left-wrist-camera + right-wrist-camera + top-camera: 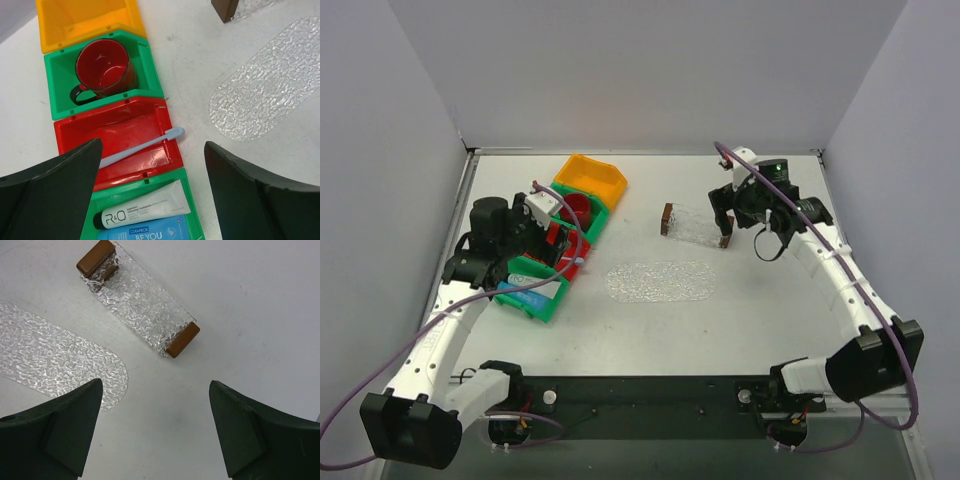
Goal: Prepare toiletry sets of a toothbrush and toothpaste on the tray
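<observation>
Left gripper (151,160) spread wide, holding nothing; right gripper (155,390) likewise apart.
Toothbrush (140,147) lies aslant in red bin (110,130), head over its right rim: likely light, stiff, slick; pinch mid-handle. Toothpaste tubes (145,206) nearer, squashy.

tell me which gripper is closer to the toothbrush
Left. The left gripper hangs directly above the toothbrush, which lies across the red bin. The right gripper is far across the table, above the clear dish with wooden ends.
</observation>
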Controlling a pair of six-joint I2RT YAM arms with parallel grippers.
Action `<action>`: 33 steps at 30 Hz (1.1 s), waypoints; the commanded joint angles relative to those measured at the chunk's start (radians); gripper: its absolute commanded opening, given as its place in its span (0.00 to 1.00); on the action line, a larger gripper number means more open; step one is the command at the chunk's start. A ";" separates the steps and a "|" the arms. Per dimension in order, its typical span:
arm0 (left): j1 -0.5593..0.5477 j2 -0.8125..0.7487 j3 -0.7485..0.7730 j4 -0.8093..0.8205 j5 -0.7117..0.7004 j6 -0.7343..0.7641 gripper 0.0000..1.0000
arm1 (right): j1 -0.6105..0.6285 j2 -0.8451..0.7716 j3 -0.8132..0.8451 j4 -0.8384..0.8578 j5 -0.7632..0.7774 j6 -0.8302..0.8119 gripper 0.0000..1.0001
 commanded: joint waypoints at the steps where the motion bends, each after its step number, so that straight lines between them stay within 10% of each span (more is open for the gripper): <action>1: -0.003 -0.055 -0.014 0.022 -0.005 -0.005 0.94 | 0.034 0.158 0.118 -0.108 0.062 -0.111 0.81; 33: -0.006 -0.142 -0.109 0.031 -0.059 0.044 0.95 | 0.126 0.662 0.374 -0.208 0.159 -0.340 0.52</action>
